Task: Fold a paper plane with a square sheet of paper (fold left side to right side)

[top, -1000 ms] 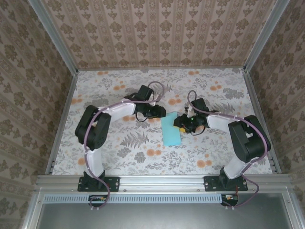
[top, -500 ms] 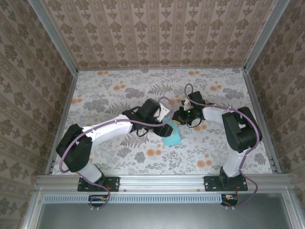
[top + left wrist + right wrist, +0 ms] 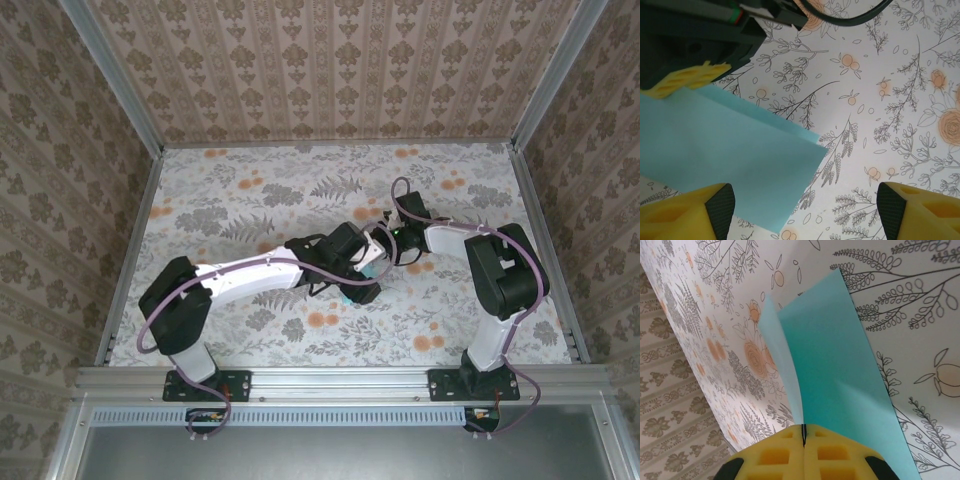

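Currently, the floral table (image 3: 240, 195) offers open room on all sides of centre, bounded by wallpapered walls (image 3: 340, 70). The square sheet of paper (image 3: 725, 145) lies mid-table, straight-edged — one layer raised, clamped in the closed right gripper (image 3: 803, 436). The left gripper (image 3: 804, 207) hovers over it, jaws spread.

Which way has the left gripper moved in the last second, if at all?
Yes: the left gripper moved right and toward the near rail, now over the paper.

A floral-printed tabletop (image 3: 250, 200) lies enclosed by patterned walls (image 3: 340, 70), apparently wallpapered, and a metal rail (image 3: 340, 378).
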`<action>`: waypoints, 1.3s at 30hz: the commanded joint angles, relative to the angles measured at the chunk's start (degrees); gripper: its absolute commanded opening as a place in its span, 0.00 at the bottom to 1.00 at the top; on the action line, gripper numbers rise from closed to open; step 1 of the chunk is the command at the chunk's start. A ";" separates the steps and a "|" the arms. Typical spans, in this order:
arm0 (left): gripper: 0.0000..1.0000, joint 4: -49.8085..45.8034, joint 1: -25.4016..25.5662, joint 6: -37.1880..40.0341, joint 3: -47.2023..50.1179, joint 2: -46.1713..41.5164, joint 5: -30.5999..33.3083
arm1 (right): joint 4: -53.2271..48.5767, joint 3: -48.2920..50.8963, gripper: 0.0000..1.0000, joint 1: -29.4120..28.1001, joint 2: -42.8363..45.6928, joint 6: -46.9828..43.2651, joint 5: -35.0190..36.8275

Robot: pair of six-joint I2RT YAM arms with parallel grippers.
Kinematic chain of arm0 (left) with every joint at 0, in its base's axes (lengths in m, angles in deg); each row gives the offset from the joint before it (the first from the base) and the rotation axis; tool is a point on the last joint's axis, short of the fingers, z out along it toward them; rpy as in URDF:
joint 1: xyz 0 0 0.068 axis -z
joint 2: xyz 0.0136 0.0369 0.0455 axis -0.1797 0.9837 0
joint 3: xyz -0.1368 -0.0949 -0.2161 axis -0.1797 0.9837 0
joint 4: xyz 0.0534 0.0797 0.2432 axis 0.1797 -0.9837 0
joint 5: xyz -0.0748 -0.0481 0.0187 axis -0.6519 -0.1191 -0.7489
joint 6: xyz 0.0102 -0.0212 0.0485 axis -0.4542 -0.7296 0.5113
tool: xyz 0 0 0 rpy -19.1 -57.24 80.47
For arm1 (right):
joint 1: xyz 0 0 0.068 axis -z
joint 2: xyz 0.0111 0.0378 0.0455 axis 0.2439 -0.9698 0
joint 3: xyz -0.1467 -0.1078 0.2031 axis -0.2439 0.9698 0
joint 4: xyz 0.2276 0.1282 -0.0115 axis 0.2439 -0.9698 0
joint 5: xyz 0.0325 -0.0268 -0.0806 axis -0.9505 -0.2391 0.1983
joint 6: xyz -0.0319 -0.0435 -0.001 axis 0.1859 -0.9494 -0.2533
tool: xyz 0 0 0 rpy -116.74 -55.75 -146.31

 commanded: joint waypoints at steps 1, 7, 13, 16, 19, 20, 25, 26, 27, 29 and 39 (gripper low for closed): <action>0.79 -3.43 1.64 1.85 -2.75 2.53 3.94 | 0.90 0.84 0.04 -0.51 -0.44 2.50 1.25; 0.83 -7.47 5.11 1.92 -6.98 7.39 9.40 | 0.72 1.08 0.04 -0.52 -0.68 2.60 1.59; 0.86 -12.33 7.64 1.11 -11.41 12.75 18.20 | 0.21 1.12 0.04 -0.53 -0.70 2.26 1.54; 0.86 -13.89 8.17 1.21 -13.12 14.50 21.46 | 0.26 1.02 0.05 -0.55 -0.81 2.25 1.63; 0.85 -14.44 8.31 1.28 -13.94 15.32 22.82 | 0.19 0.96 0.04 -0.65 -1.03 2.26 1.61; 0.84 -14.48 8.31 1.28 -14.10 15.37 22.95 | 0.11 0.94 0.04 -0.70 -0.97 2.16 1.65; 0.67 -13.34 8.31 1.58 -13.40 14.45 22.75 | -1.27 0.60 0.04 -0.69 -1.11 1.19 2.28; 0.63 -12.95 8.31 1.63 -13.18 14.10 22.47 | -1.70 0.42 0.04 -0.67 -1.16 0.96 2.52; 0.57 -12.50 8.31 1.73 -12.69 13.66 22.17 | -2.19 0.32 0.04 -0.68 -1.27 0.58 2.63; 0.50 -11.64 8.32 1.89 -11.95 12.83 21.69 | -2.96 0.00 0.04 -0.71 -1.55 -0.05 3.07; 0.22 -8.88 7.87 2.01 -9.04 9.73 18.04 | -6.03 -2.03 0.05 -0.69 -2.07 -2.48 4.50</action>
